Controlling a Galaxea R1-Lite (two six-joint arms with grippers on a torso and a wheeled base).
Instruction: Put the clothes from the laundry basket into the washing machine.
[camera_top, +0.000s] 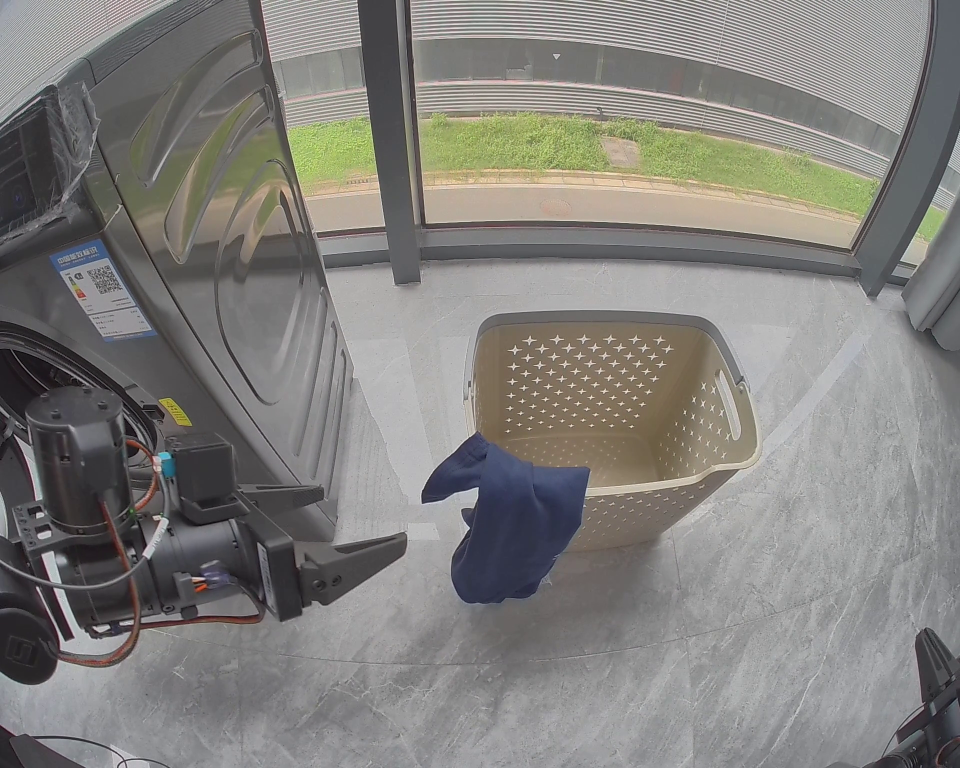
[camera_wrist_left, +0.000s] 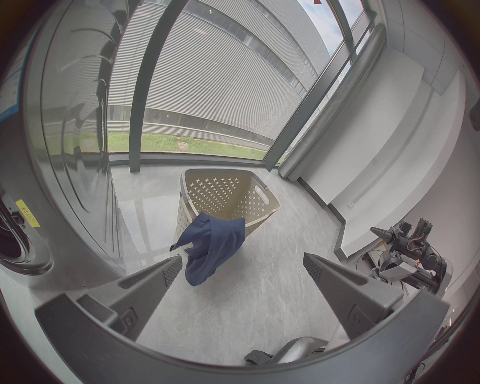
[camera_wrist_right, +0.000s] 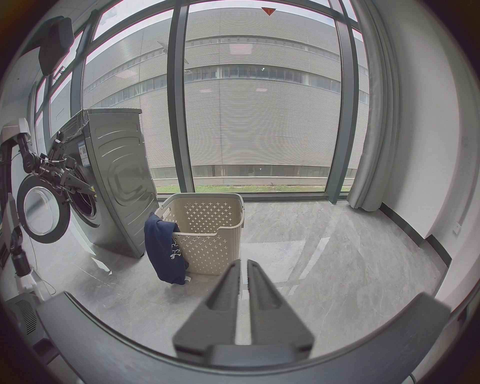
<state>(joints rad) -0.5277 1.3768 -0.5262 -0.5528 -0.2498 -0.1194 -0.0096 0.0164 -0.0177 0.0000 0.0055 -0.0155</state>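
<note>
Item: one navy garment (camera_top: 515, 525), soft knit or jersey by the look of it, draped over the front rim of the laundry basket (camera_top: 600, 318) at the corner nearest the washing machine (camera_top: 230, 250). One fold lies just inside the basket and most of the cloth hangs down its outer wall toward the floor. Laundry basket: beige perforated plastic, standing upright on grey floor tiles. Washing machine: grey front-loader just beside the basket on the robot's left, with its round door (camera_wrist_right: 42, 207) swung open. Left gripper (camera_top: 363, 518): fingers spread wide with nothing between them, level with the basket's front wall on the machine side, near the hanging cloth but clear of it. Right gripper (camera_wrist_right: 243, 265): fingers pressed together on nothing, well apart from the basket on the side away from the machine. Handling, as judged: the garment is light, limp and unbreakable. It is likely to slump and trail when lifted, and a single layer may slip. The best hold is probably the bunched fold riding on the basket rim.
</note>
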